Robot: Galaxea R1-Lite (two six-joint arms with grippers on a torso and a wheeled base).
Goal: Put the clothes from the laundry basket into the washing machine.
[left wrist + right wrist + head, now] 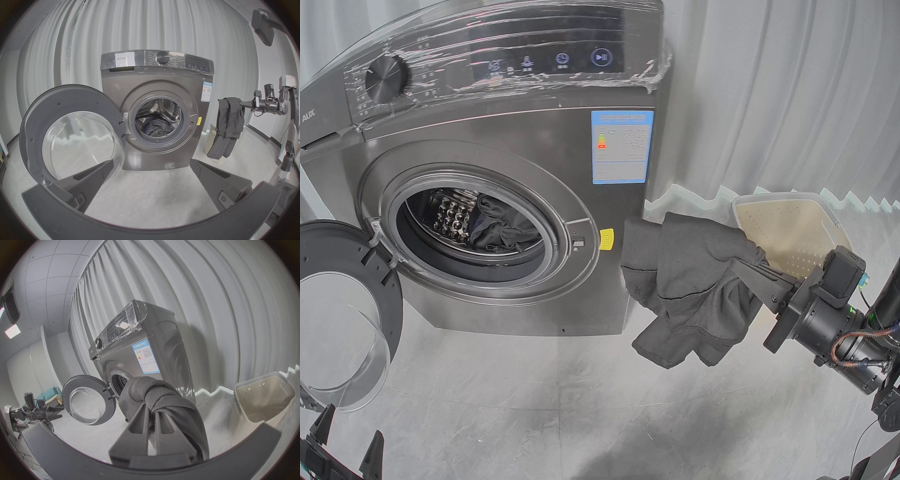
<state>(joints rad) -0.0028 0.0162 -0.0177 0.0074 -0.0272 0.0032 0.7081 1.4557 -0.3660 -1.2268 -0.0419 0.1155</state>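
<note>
My right gripper is shut on a dark grey garment, which hangs in the air just right of the washing machine and left of the laundry basket. In the right wrist view the fingers pinch a bunched fold of the garment. The beige basket's perforated inside looks bare. The round door is swung open to the left, and dark clothes lie in the drum. My left gripper is open and low, in front of the open door, holding nothing.
Grey floor lies free in front of the machine. White curtains hang behind the machine and the basket. The open door stands out over the floor on the left side.
</note>
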